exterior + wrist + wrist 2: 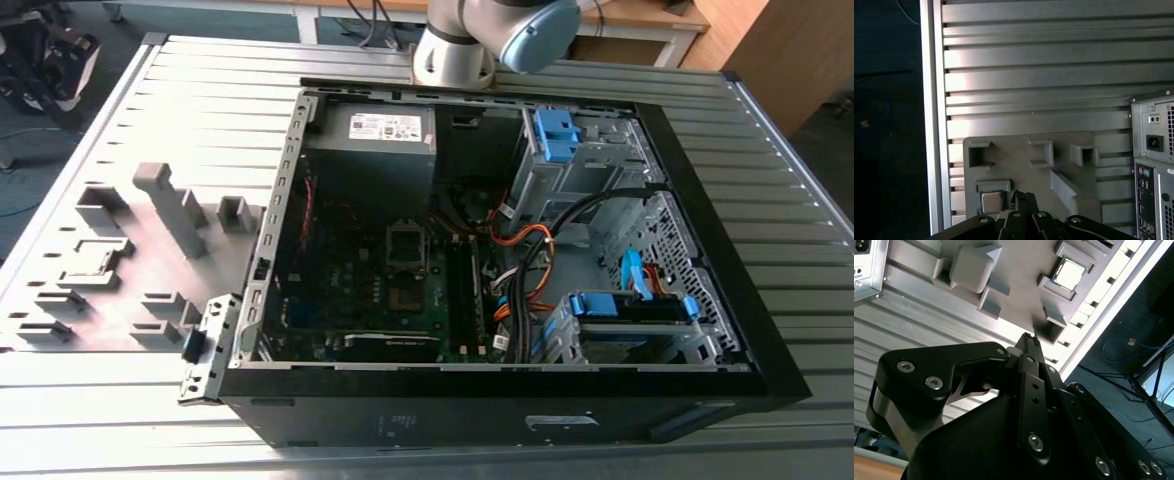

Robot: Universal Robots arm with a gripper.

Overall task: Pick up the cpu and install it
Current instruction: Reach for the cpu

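In both wrist views the black pincer [1029,337] is hanging above the grey fixture plate [1019,295], pointing down at it, its fingertips drawn together to a narrow point and gripping nothing. Just beyond the tips, the cpu [1070,274] is sitting flat in a square pocket of that plate, silver top facing up. The pincer is not touching it. In the first wrist view the cpu [991,202] is lying close beside the pincer [1023,196]. The plate is resting on the ribbed metal tabletop [1054,75]. Farther off, the open PC case [467,415] is lying on its side, with the socket frame [407,245] showing on its board. At the tabletop's far edge, the arm's grey-and-blue joint [487,35] is rising behind the case.
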